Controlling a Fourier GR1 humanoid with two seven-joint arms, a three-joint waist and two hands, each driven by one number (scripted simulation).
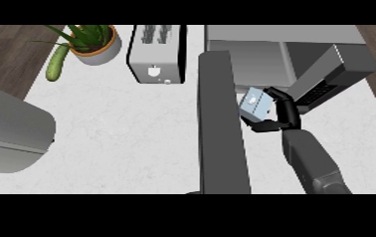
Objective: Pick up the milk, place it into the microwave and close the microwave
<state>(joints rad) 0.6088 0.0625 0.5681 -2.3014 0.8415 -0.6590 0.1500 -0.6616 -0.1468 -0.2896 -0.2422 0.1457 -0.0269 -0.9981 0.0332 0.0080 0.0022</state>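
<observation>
1 milk [253, 103] carton | pale blue-grey, tilted | held by right hand [283, 112]

Your right forearm [312, 164] rises from the lower edge, angled up and leftward. Your right hand [283, 114] is curled, fingers [279, 97] above and thumb [263, 126] below, pinching a carton between them. Your left hand lies outside the view.

Single head view, steeply down, close over counter [117, 131]
</observation>
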